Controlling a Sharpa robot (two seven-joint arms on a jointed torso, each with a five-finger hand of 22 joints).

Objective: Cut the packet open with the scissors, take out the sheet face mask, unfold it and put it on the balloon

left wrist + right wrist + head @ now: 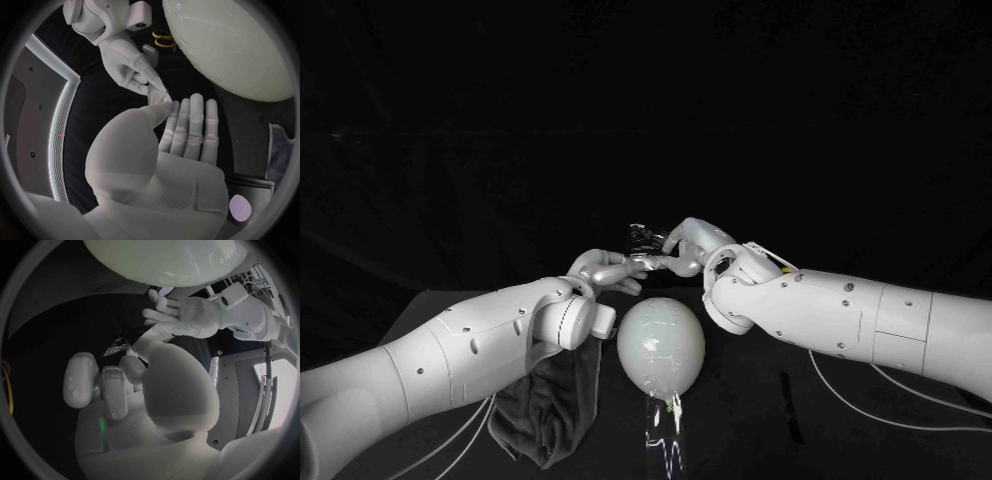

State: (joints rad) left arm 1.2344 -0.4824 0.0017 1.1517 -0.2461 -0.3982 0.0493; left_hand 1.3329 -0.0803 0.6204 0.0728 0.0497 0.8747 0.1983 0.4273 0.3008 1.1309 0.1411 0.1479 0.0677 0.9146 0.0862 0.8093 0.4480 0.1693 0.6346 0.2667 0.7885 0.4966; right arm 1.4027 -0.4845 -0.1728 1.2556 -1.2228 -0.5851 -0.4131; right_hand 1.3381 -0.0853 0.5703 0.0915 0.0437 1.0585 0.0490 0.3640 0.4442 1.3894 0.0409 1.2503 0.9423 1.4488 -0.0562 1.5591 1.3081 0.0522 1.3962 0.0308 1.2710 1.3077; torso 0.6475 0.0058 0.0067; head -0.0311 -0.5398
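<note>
A white balloon (661, 345) stands on the black table (776, 440) below both hands. Above its far end, my left hand (610, 268) and right hand (682, 245) meet. Between them is a small, pale, crumpled piece, the folded sheet mask (161, 96). The right hand (128, 65) pinches it from the far side. The thumb of my left hand (181, 130) reaches its near end, while the fingers stay straight. The yellow-handled scissors (164, 37) lie on the table beyond the right hand, beside the balloon (231, 45).
A dark grey cloth (553, 410) hangs under my left forearm at the table's front left. A glinting clear strip (668, 430) lies in front of the balloon. A glinting clear film hangs from the piece between my hands.
</note>
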